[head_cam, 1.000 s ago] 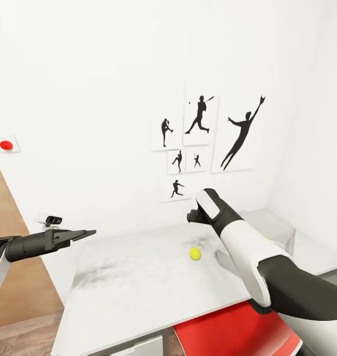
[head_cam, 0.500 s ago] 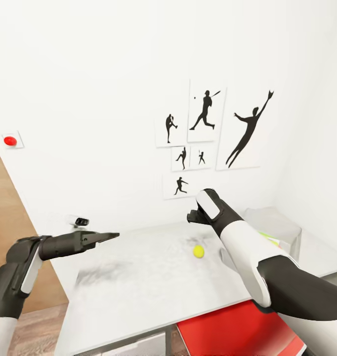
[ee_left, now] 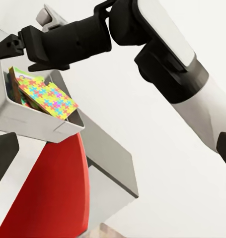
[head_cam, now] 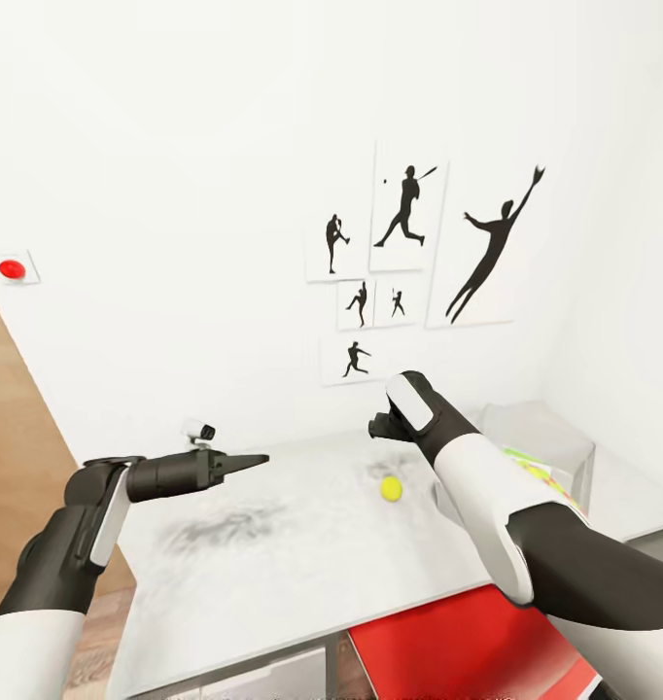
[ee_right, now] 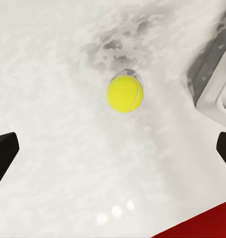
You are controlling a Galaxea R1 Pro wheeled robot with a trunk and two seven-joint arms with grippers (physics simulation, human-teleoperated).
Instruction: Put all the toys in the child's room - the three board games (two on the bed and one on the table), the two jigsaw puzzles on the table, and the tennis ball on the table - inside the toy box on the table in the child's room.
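The tennis ball (head_cam: 391, 489) (ee_right: 124, 93) lies on the light-grey table (head_cam: 273, 564), just left of the toy box (head_cam: 545, 437) (ee_left: 28, 121). My right gripper (head_cam: 380, 426) (ee_right: 113, 148) (ee_left: 11, 43) hovers over the ball, open, its fingers wide apart and clear of it. A jigsaw puzzle (ee_left: 48, 98) (head_cam: 534, 472) lies in the toy box over other coloured edges I cannot identify. My left gripper (head_cam: 257, 458) (ee_left: 113, 148) is open and holds nothing, above the table's left part. The board games and the bed are out of view.
A red chair (head_cam: 468, 647) (ee_left: 48, 193) is tucked under the table's front edge. Black baseball-player prints (head_cam: 409, 262) hang on the white wall behind. A red button plate (head_cam: 13, 268) is on the wall at left, beside a wooden door (head_cam: 11, 447).
My left arm has swung rightward and forward over the table. The head camera has shifted a little. My right gripper and the ball have kept their places.
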